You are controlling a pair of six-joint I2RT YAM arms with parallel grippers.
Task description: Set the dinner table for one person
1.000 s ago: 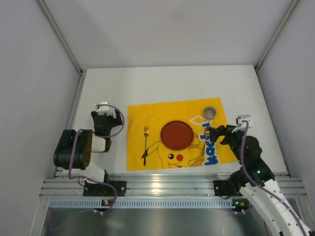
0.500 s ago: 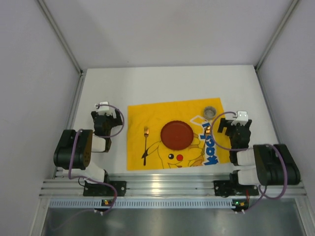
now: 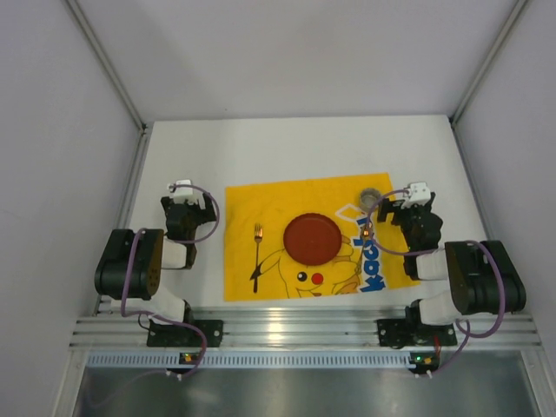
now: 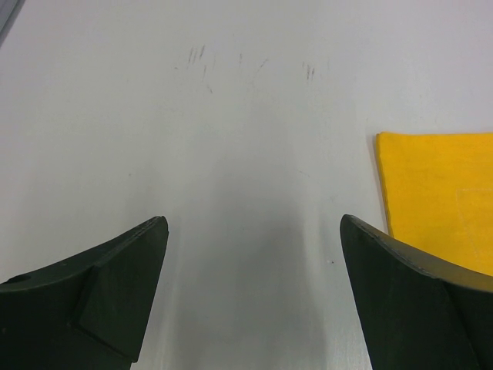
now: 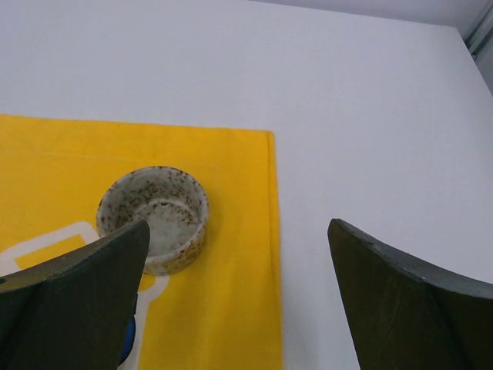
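Top external view: the counter (image 3: 295,148) fills the space ahead of both arms, bearing a yellow mat (image 3: 261,204) with red plate (image 3: 312,239), fork (image 3: 257,243), second utensil (image 3: 367,233) and speckled cup (image 3: 371,198). The left end effector (image 4: 253,223) and right end effector (image 5: 239,225) sit spread and empty, and the setting looks essentially finished.

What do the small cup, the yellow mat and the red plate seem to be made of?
Cup: likely glazed stoneware, cream with brown speckles and a thick rim.
Mat: looks like cloth, matte yellow, with a faint hem line near its edge.
Plate: dark red, smooth; ceramic or plastic, too small to tell.
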